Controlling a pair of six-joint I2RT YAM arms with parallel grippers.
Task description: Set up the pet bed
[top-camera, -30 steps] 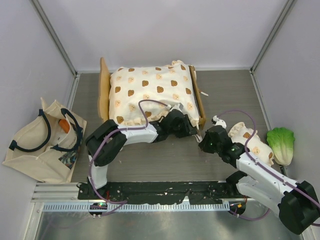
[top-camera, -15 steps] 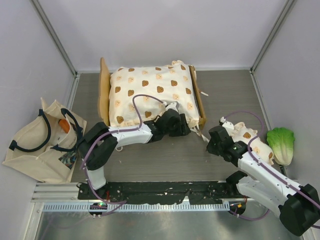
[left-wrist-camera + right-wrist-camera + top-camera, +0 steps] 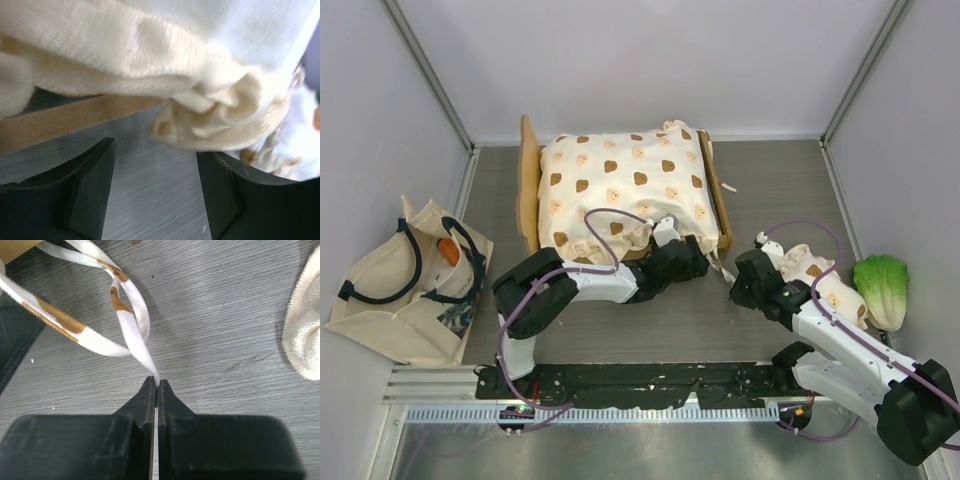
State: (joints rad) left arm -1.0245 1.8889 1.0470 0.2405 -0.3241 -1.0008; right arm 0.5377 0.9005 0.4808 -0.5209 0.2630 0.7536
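Note:
The pet bed stands at the back middle, its light-wood frame carrying a cream bear-print cushion. My left gripper sits at the bed's near right corner, open. In the left wrist view the cushion's frilled corner hangs just beyond the left gripper, with bare table between the fingers. The wooden side rail runs under the cushion. My right gripper is shut on a white tie ribbon with brown patches. That ribbon trails from the bed's corner.
A small bear-print pillow lies against the right arm. A green lettuce toy rests by the right wall. A beige tote bag with black handles lies at the left, something orange inside it.
My left gripper has opened, let go of the ribbon and drawn back a little toward the near side. The right gripper has stayed shut on the ribbon, shifting only slightly.

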